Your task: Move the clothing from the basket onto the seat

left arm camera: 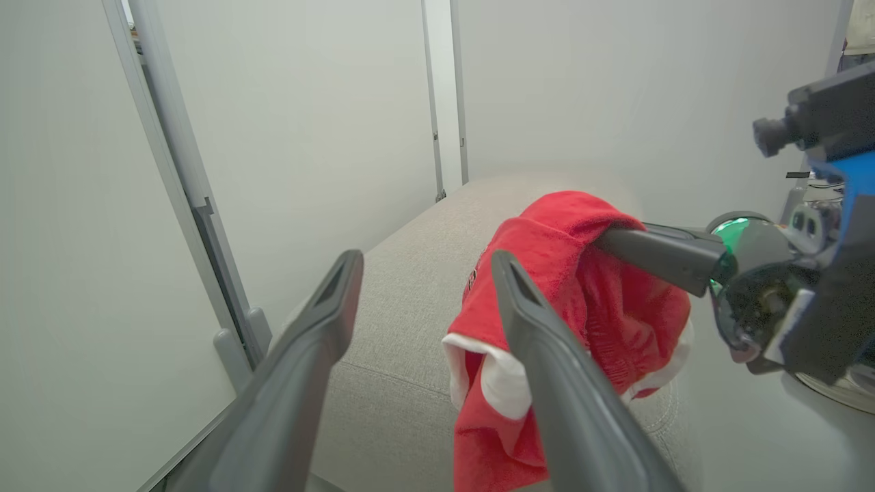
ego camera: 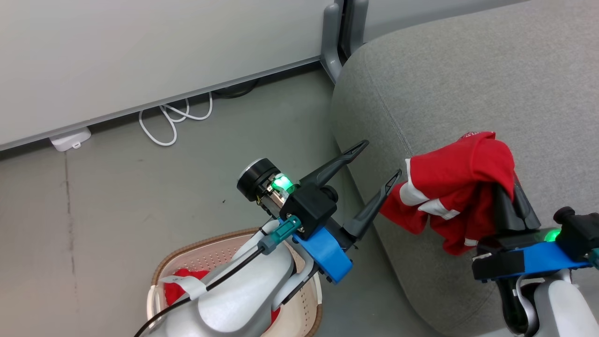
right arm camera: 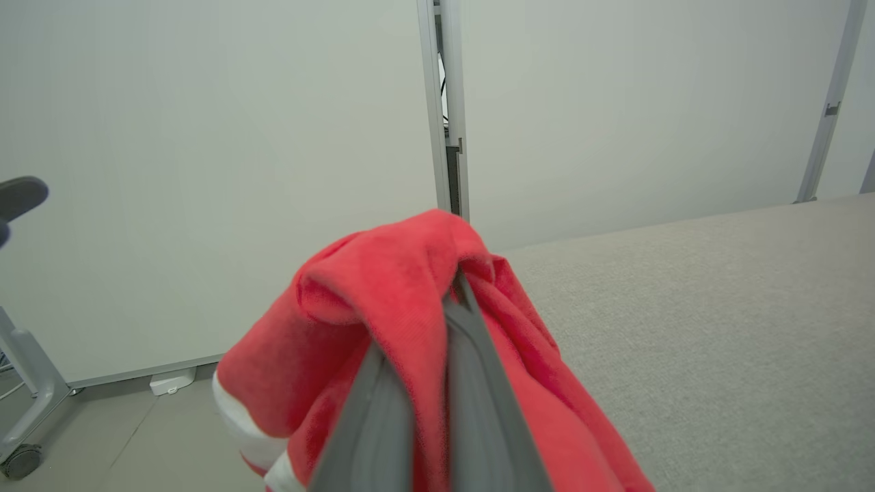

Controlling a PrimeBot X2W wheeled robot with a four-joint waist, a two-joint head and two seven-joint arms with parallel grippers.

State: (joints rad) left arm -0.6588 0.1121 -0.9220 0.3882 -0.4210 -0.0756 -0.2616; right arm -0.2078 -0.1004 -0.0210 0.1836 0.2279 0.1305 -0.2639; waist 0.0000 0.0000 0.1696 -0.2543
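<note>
**Shirt held at the seat edge, one more in the basket**

The right gripper has its fingers pressed together on a fold of the red shirt. The cloth drapes over the tips and hangs down on both sides. It hangs over the rounded edge of the seat.

In the head view, at 9 o'clock from the shirt, the left gripper has its fingers wide apart with nothing between them. One tip is just beside the white trim. At 7 o'clock in that view sits the basket. A second shirt lies inside, mostly hidden by the left forearm, so I cannot tell well how it lies.

The shirt looks light, soft and limp. It will keep no shape and may slide out of a thin pinch. I would take hold of a thick bunch or the trimmed hem, where several layers give the fingers more to grip.
</note>
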